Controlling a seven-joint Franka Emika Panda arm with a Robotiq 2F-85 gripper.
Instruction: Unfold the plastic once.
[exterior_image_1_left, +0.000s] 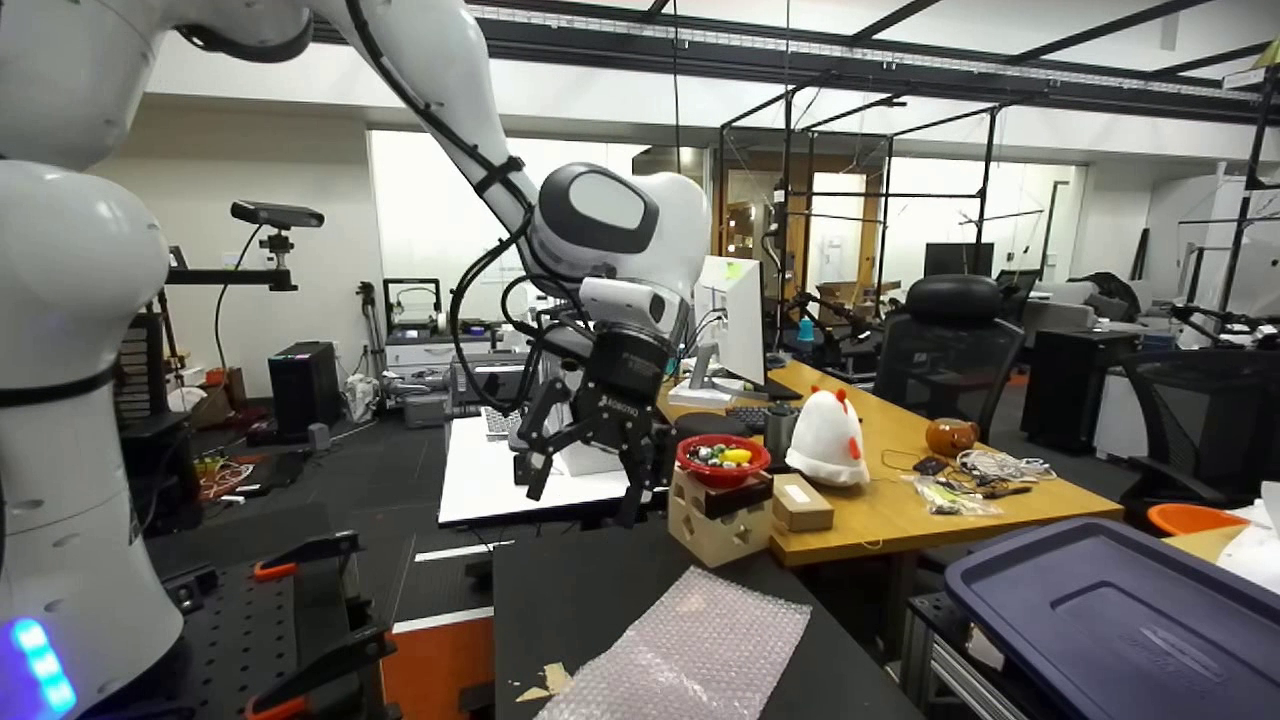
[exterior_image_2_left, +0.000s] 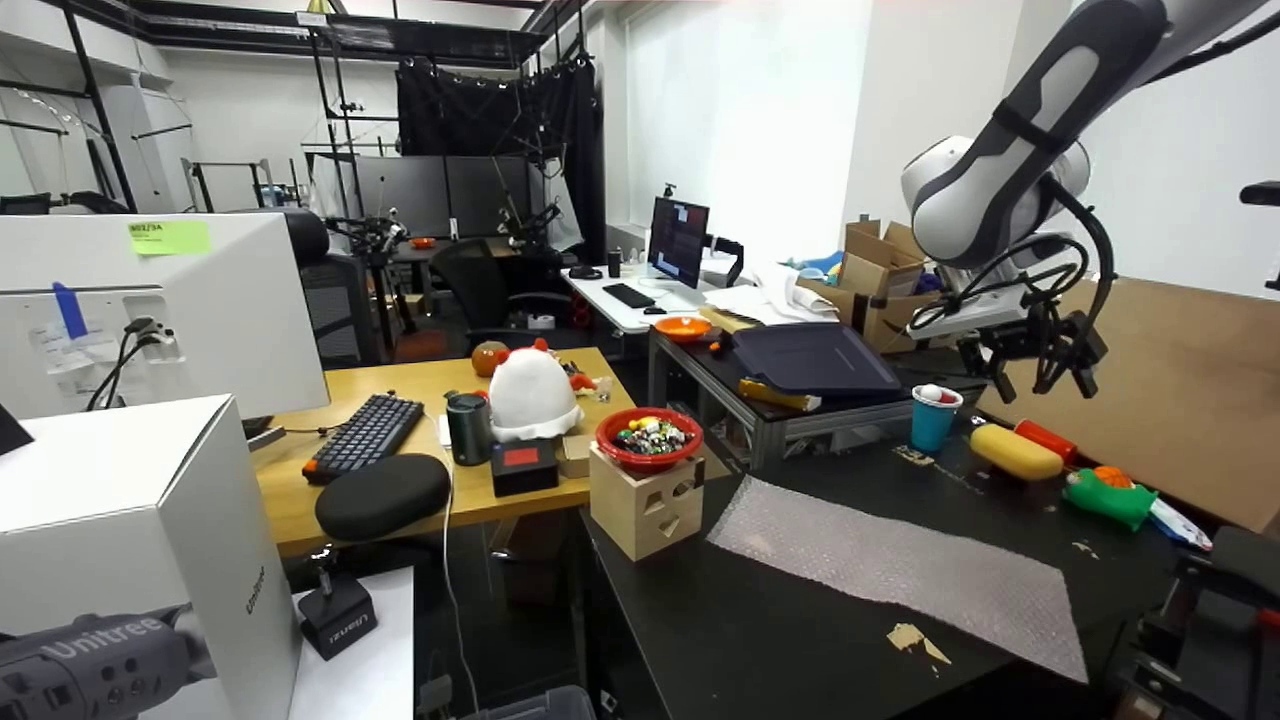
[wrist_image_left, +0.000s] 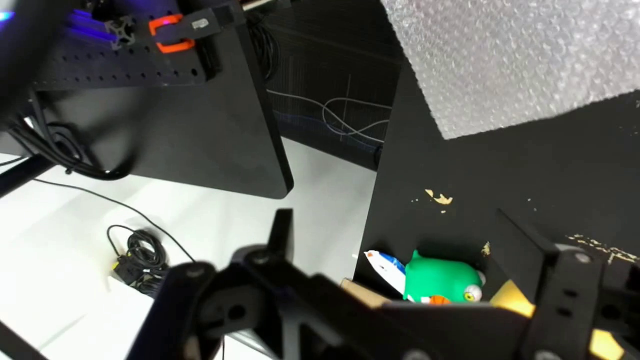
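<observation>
Closest to me, on the left, stands a white box with a grey Unitree device in front of it. To the right of these comes the black surface, and on its near side a few pale torn scraps lie near the plastic. That plastic, a thin, whitish-grey, see-through sheet dotted with bubbles, lies along the middle of the surface; its near right end runs out over the surface's edge, and its far left end comes just beside a wooden block cut with shaped holes. A red bowl of small shiny pieces sits on top of the block. The end effector hangs in the air over on the right, spread wide, its two fingers well apart from each other and the whole of it well clear of the plastic. Past the plastic on that same right side I can see a green toy, a plump yellow thing beside a red cylinder, and a blue cup standing upright. Farther off to the left, a white plush toy sits on a wooden desk; to the right of that desk a dark blue lid lies on a metal-framed bench. Well beyond them stands a lit monitor.
</observation>
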